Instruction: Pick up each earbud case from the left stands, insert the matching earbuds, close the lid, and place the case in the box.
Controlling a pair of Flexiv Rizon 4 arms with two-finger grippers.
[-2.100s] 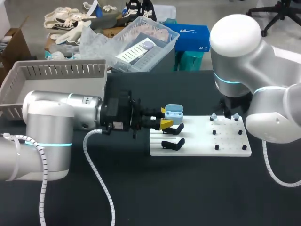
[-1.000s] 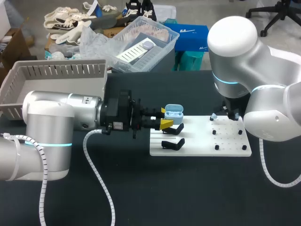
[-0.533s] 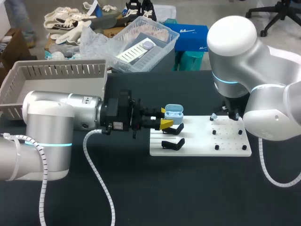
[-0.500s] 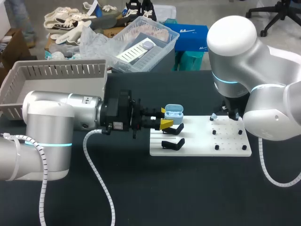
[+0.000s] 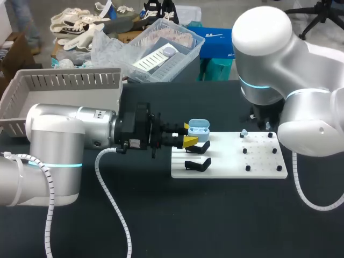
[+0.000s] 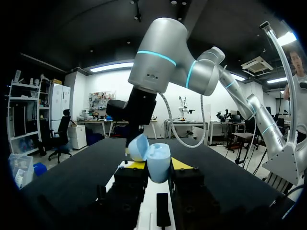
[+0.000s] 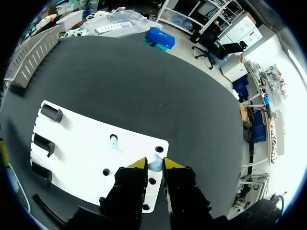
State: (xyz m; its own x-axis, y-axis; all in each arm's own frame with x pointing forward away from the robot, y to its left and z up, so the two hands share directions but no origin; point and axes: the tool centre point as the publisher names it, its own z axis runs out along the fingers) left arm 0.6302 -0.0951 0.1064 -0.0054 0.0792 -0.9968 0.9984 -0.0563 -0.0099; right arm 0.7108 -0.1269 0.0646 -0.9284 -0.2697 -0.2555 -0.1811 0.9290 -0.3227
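**Inspector:** State of your left tool, and where is the case?

**Operator:** My left gripper (image 5: 188, 134) is clamped on the light-blue earbud case (image 5: 198, 129), one yellow tip on each side of its body. In the head view the case sits just right of centre, over the left end of the white board (image 5: 231, 164). It is off the black stands (image 5: 198, 163). Its lid (image 6: 138, 147) stands open. No earbud is seated inside it.

**Inspector:** And the right tool?

**Operator:** My right gripper (image 7: 153, 162) is set narrow. The wrist view shows a small blue earbud (image 7: 155, 166) pinched between its tips, over the board's far corner. I cannot tell whether it has cleared its peg. In the head view my own arm hides that gripper, right of centre.

**Inspector:** What is outstanding?

**Operator:** By my judgement, most of the job. The pickup of the case is done and one earbud is in hand. The second earbud (image 5: 243, 133) sits on the board, apart from both tools. Both earbuds have yet to go into the case. The lid is not yet closed. The grey box (image 5: 64, 80), upper left, shows no case in the part I can see.
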